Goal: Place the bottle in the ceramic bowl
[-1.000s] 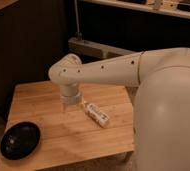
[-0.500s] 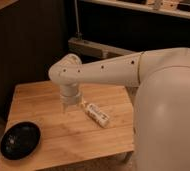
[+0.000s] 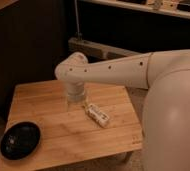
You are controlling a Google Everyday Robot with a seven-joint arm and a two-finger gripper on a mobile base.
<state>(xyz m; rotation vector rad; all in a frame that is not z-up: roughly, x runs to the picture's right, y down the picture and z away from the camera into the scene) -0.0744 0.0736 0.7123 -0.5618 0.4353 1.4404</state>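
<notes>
Camera view: the gripper (image 3: 75,98) hangs over the middle of the table (image 3: 43,107), nearer the back edge; whether it is open or closed cannot be told. The bottle (image 3: 97,114) lies on its side just right of it. The bowl (image 3: 20,140) sits at the front left corner.

Pale wooden slatted surface (image 3: 40,102) carrying two things.
A white bottle (image 3: 97,115) lies on its side right of centre, set diagonally. A black ceramic bowl (image 3: 20,140) sits at the front left corner, well apart. My jaws hang over the middle, just beside the bottle's far end.
</notes>
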